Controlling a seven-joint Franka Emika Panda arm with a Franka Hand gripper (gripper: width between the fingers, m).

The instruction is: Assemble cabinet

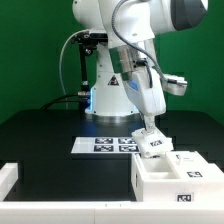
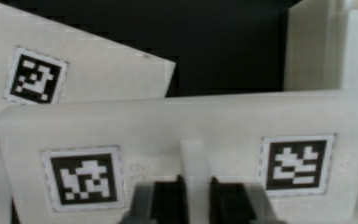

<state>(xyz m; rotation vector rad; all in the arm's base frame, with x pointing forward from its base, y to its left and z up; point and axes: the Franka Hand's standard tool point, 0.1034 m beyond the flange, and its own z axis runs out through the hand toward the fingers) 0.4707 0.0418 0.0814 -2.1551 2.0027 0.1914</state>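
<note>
**Exterior view.** The Panda arm reaches down over the black table (image 1: 40, 130). Its gripper (image 1: 148, 132) is at a small tagged panel (image 1: 152, 144), held low over the far edge of the cabinet (image 1: 160, 182). The cabinet is a white, box-shaped plastic body. It stands at the exterior view's lower right with its top partly open and a square tag on its near face. A further white tagged piece (image 1: 197, 162) sits on the cabinet's right half. The marker board (image 1: 105, 146), thin, flat and matte white, lies near the arm's base and apart from the cabinet.

Judged progress is an early-to-middle stage. The body is set out and one panel is in hand, and another appears already seated. Fitting this panel, and whatever other pieces belong, appears to remain.

**Wrist view.** The small tagged panel (image 2: 179, 125) fills the foreground. It is smooth, rigid white plastic carrying two black-and-white square tags with a raised rib between them. The gripper (image 2: 194, 203) shows as two dark fingers (image 2: 158, 205) set narrowly either side of that rib, apparently clamped on it. Behind is a tilted flat white surface with one tag (image 2: 69, 75), which cannot be identified. The cabinet cannot be made out with certainty in this view.
</note>
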